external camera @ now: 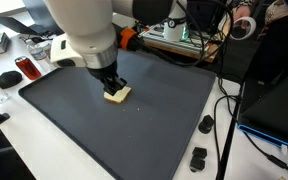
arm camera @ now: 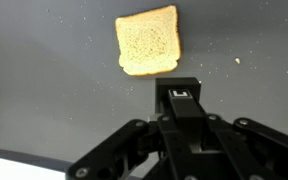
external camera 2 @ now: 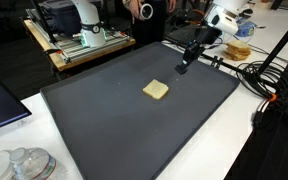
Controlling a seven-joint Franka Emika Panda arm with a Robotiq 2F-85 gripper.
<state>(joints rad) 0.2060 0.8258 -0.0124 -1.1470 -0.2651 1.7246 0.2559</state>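
Note:
A slice of toast bread (external camera: 117, 94) lies flat on a large dark grey mat (external camera: 154, 125); it also shows in both other views (external camera 2: 156, 90) (arm camera: 148, 43). My black gripper (external camera: 109, 82) hangs just above and behind the bread, not touching it. In an exterior view the gripper (external camera 2: 186, 60) is over the mat's far side, apart from the bread. In the wrist view the fingers (arm camera: 179, 90) are closed on a small black object, and the bread lies just ahead of their tips.
The mat (external camera 2: 114, 120) covers most of a white table. A red object (external camera: 26, 68) and a black mouse (external camera: 6, 78) lie beyond one edge, small black parts (external camera: 198, 157) and cables past another. Clear plastic containers (external camera 2: 24, 165) and a wooden rack (external camera 2: 79, 40) stand off the mat.

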